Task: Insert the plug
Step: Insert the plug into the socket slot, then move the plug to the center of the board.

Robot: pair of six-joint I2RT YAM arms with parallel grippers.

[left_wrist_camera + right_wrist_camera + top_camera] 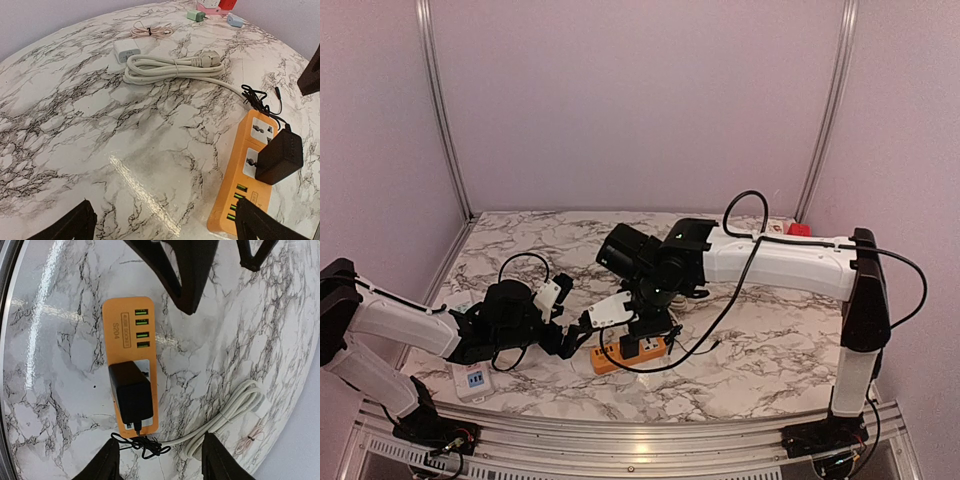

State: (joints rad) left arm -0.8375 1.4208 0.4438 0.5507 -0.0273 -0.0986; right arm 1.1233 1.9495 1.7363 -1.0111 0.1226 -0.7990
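An orange power strip [120, 325] lies on the marble table with a black plug adapter [131, 392] seated in one of its white sockets. A thin black cord [142, 444] bunches at the adapter's end. My right gripper [160, 455] hovers above the strip's socket end, open, its fingers apart and touching nothing. In the left wrist view the same strip [227, 200] and plug [279, 157] sit at the right. My left gripper [162, 220] is open wide, with its right finger beside the strip's USB end. From above, only the right gripper is over the strip [630, 352].
A coiled white cable [170, 67] runs from the strip, with a white charger [125, 50] and a thin pink cord [150, 31] behind it. Small coloured adapters [196, 15] lie at the far edge. A white power strip [472, 380] rests near the left arm's base.
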